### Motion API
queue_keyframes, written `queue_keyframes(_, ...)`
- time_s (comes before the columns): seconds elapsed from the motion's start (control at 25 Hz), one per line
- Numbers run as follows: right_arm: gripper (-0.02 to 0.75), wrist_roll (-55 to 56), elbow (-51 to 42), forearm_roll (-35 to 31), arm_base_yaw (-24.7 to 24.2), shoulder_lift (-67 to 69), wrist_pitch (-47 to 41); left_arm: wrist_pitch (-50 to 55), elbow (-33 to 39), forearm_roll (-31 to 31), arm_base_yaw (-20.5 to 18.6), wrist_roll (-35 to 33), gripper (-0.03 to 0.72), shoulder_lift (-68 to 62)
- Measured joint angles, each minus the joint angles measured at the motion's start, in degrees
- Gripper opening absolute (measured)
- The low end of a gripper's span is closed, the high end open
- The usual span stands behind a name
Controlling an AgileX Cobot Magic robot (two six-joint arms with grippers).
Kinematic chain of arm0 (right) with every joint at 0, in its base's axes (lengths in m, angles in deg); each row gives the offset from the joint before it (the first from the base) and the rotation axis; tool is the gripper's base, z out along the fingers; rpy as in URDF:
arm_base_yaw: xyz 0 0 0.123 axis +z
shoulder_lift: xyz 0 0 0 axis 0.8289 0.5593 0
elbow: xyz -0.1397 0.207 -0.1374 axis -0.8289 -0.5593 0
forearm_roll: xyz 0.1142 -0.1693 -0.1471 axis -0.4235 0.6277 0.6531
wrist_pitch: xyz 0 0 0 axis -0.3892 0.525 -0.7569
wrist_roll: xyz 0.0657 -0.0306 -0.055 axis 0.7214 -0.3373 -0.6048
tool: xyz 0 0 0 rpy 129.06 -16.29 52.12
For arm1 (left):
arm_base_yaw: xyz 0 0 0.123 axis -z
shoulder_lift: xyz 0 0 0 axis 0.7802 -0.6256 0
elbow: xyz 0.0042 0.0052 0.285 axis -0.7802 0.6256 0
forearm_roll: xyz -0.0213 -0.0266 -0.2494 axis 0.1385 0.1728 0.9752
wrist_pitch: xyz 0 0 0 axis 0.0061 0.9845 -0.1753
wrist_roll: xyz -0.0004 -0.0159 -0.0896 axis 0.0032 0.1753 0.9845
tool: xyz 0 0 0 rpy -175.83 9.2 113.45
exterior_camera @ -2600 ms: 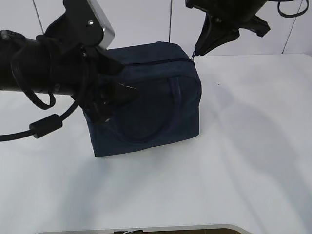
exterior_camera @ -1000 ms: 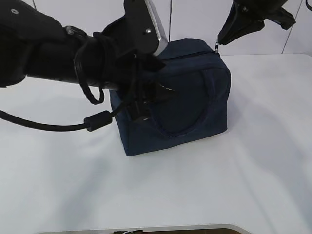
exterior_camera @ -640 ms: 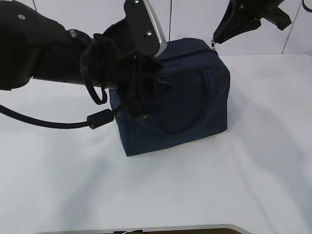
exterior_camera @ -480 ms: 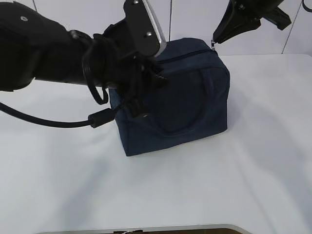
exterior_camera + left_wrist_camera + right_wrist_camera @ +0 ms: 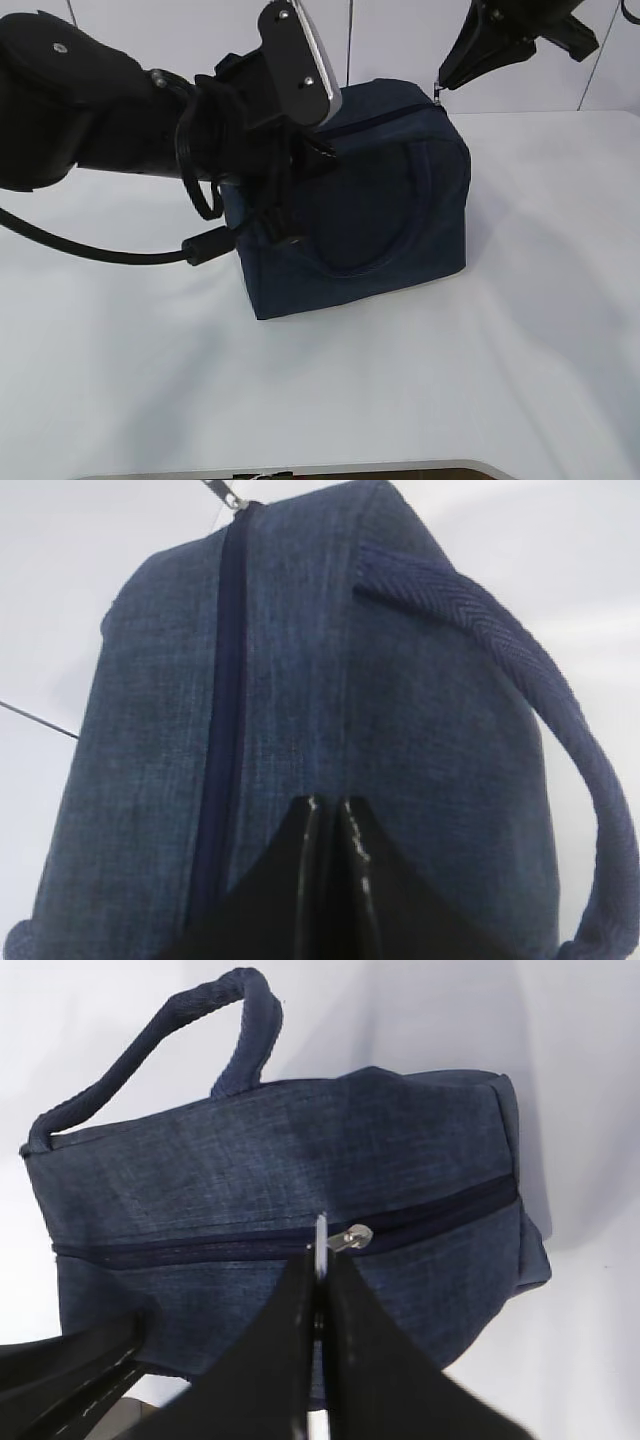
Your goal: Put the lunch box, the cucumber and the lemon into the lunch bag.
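Sitting in the middle of the big white table (image 5: 520, 360) is the boxy dark blue cloth lunch bag (image 5: 370, 210), zipped shut along its top. White wall panels stand behind it. My left gripper (image 5: 328, 820) is pressed closed on the top cloth at one end. My right gripper (image 5: 318, 1275) pinches the small silver zipper pull (image 5: 322, 1240) at the other end.

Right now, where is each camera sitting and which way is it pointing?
Exterior view: raised in front of the table, slanting down at the lunch bag; both arms show.
Left wrist view: above the bag's end, along the zipper; left gripper shows.
Right wrist view: over the ring pull; right gripper shows.
All share the bag.
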Motion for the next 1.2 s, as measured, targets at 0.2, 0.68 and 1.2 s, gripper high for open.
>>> queue_keyframes(0.2,0.005,0.0,0.0,1.11,0.0,0.0,0.0,-0.09,0.0,-1.59,0.0,0.0,-0.007,0.0)
queue_keyframes(0.68,0.005,0.76,0.0,6.12,0.11,0.0,0.1,-2.41,0.0,-2.29,0.0,0.0,-0.008,0.0)
queue_keyframes(1.2,0.004,3.98,0.0,6.25,0.11,0.0,0.1,-7.07,0.98,-2.29,0.03,0.0,-0.008,-0.13)
